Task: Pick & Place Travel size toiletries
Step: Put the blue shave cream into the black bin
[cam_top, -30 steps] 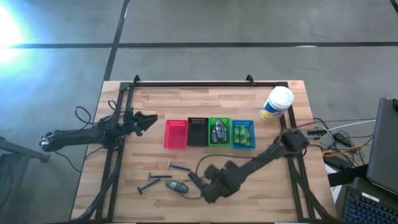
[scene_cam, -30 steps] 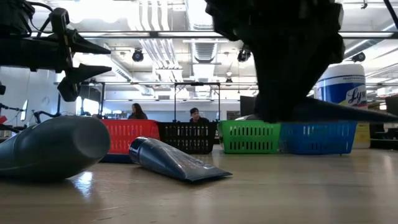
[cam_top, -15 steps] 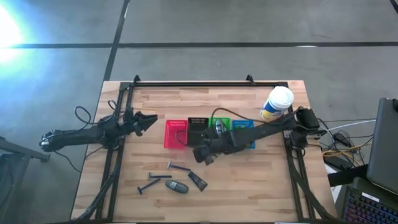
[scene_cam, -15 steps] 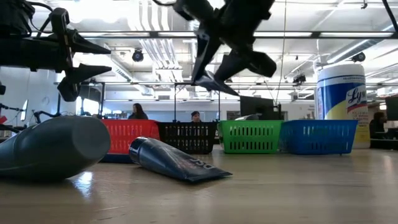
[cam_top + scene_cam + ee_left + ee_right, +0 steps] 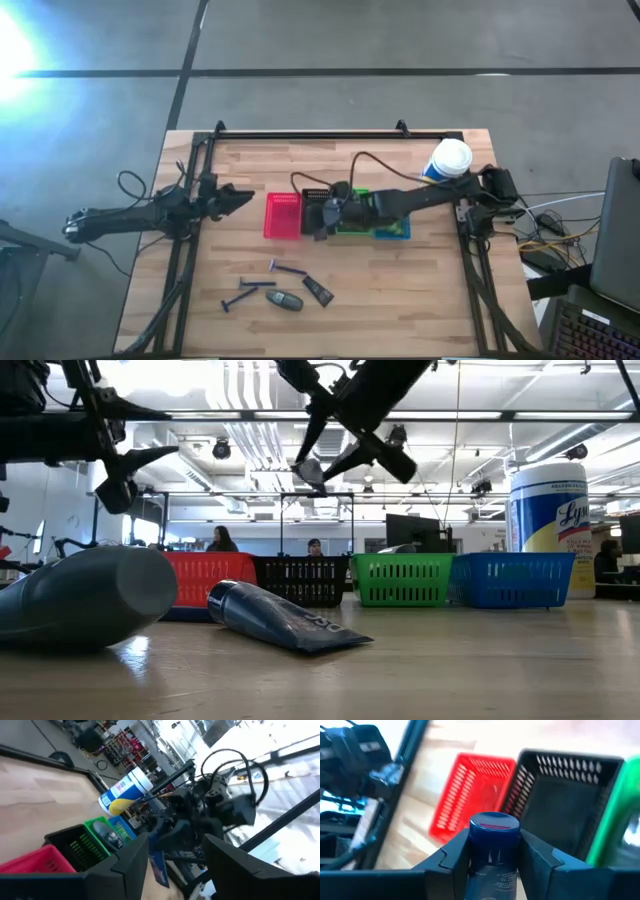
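Note:
My right gripper [image 5: 323,220] hangs above the black basket [image 5: 314,203], shut on a short dark blue tube [image 5: 492,845]; the low view shows it high over the table [image 5: 340,445]. On the near part of the table lie another dark tube [image 5: 318,290], a grey oval piece [image 5: 285,300] and three thin razors [image 5: 286,268] [image 5: 256,283] [image 5: 232,302], all flat on the wood. My left gripper [image 5: 240,196] waits open, in the air left of the red basket [image 5: 283,215]. My right gripper pinches the dark blue tube between its two fingers [image 5: 454,857], on the body just behind the cap [image 5: 494,826]. The cap end sticks out past the fingertips. The tube is lifted clear, over the black basket.
Four small baskets stand in a row: red, black, green [image 5: 352,200] with grey pieces inside, and blue [image 5: 391,228] with green bottles. A large white-capped canister [image 5: 445,165] stands at the far right. Bare wood lies left of and in front of the baskets.
My right gripper has risen from the near part of the table beside the lying items, carrying the dark blue tube up and toward the far edge, and now hangs over the black basket. The other tube, the oval piece and the razors have stayed put.

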`<state>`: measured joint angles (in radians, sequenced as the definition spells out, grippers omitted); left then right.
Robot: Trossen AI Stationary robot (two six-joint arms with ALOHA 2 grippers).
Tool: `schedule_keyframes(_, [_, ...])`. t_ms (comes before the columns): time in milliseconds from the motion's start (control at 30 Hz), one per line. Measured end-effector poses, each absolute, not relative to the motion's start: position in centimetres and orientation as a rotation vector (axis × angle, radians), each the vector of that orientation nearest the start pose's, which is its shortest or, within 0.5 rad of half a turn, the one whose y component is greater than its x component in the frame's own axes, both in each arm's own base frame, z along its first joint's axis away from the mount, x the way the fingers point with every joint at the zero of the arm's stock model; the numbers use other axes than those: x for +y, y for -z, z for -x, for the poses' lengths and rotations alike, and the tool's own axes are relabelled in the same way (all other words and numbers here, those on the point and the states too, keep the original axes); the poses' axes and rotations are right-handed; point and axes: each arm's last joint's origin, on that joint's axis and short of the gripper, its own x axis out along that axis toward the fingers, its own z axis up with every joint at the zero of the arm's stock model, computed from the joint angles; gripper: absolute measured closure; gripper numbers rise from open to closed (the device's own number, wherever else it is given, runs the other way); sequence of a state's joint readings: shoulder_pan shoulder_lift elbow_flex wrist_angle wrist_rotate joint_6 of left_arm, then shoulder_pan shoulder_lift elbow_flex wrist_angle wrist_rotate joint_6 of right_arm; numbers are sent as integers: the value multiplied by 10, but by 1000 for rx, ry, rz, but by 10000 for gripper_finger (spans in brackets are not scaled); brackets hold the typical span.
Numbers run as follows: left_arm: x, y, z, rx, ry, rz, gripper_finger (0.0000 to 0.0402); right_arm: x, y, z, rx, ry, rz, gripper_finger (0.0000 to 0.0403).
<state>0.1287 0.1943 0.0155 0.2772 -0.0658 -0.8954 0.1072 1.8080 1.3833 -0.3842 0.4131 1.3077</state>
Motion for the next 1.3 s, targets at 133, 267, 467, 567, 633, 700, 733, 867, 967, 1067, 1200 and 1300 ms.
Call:
schedule_keyframes(133, [13,-190,-110,-162,-80,859,209,9,-251,-401,385,724,-992,282])
schedule_keyframes(267, [8,-195,-115,-91,17,914,209,-8,-258,-406,319,703,-972,277])
schedule_keyframes(467, [4,-202,-131,10,-18,918,207,-15,-260,-408,312,669,-969,275])
schedule_keyframes(567, [4,-207,-145,61,-54,889,192,-18,-260,-408,309,676,-965,280])
schedule_keyframes(633, [4,-210,-156,104,-72,866,175,-20,-260,-407,307,679,-966,281])
schedule_keyframes(700, [4,-215,-167,135,-81,844,154,-19,-260,-408,308,678,-965,278])
schedule_keyframes(733, [4,-218,-174,146,-83,831,143,-19,-260,-408,309,677,-964,275])
schedule_keyframes(867, [4,-229,-199,201,-85,773,100,-19,-260,-408,309,677,-963,271])
schedule_keyframes(967, [4,-237,-219,211,-81,730,81,-20,-260,-408,307,678,-962,277])
schedule_keyframes(1067, [3,-236,-234,289,-105,688,77,-19,-260,-407,306,680,-961,279])
schedule_keyframes(1200, [4,-237,-247,401,-191,602,80,-19,-260,-407,305,681,-963,272])
schedule_keyframes(1300, [3,-235,-254,452,-219,574,81,-19,-260,-408,303,681,-964,271])
